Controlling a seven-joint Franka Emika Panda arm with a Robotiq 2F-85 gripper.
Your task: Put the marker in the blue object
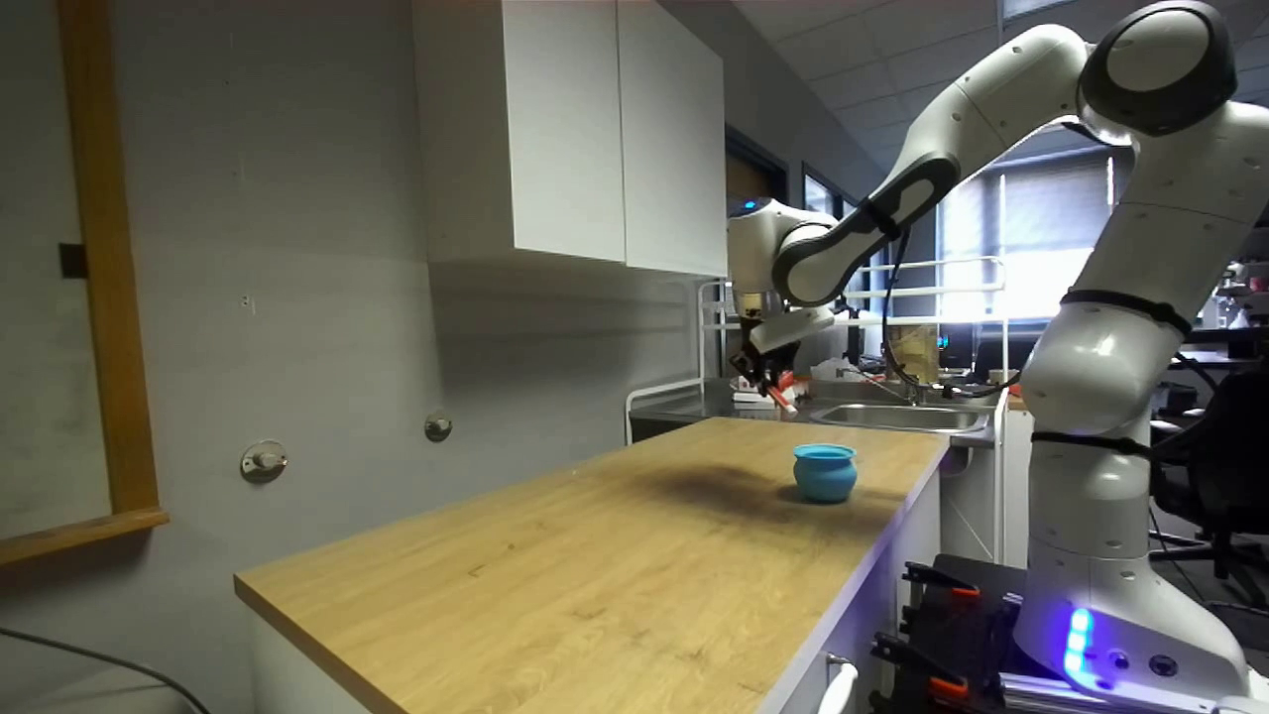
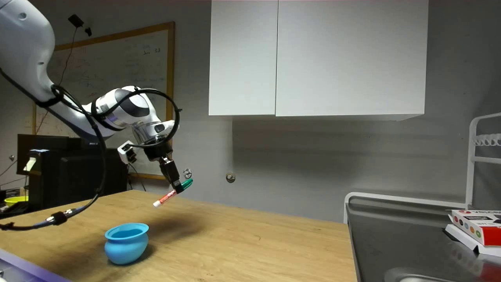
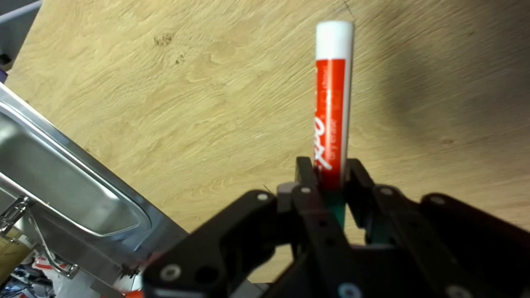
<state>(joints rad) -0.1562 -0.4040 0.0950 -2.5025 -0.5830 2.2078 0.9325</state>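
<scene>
The marker has a red label, a white end and a green cap; it shows in the wrist view [image 3: 331, 103] and in both exterior views [image 1: 781, 400] [image 2: 168, 197]. My gripper [image 3: 330, 176] is shut on it near the cap, seen also in both exterior views [image 1: 761, 372] [image 2: 179, 188]. The marker is tilted, white end lower, in the air above the counter. The blue object is a small round bright blue pot [image 2: 126, 250] with an open top, upright on the counter [image 1: 825, 478]. The gripper is above and to one side of it. The wrist view does not show the pot.
The wooden countertop [image 1: 555, 555] runs along a grey wall. White wall cabinets [image 2: 321, 58] hang above it. A metal sink [image 3: 66, 174], a white rack [image 2: 471, 164] and a red and white box [image 2: 475, 225] are beyond its end. A cable [image 2: 102, 156] loops along the arm.
</scene>
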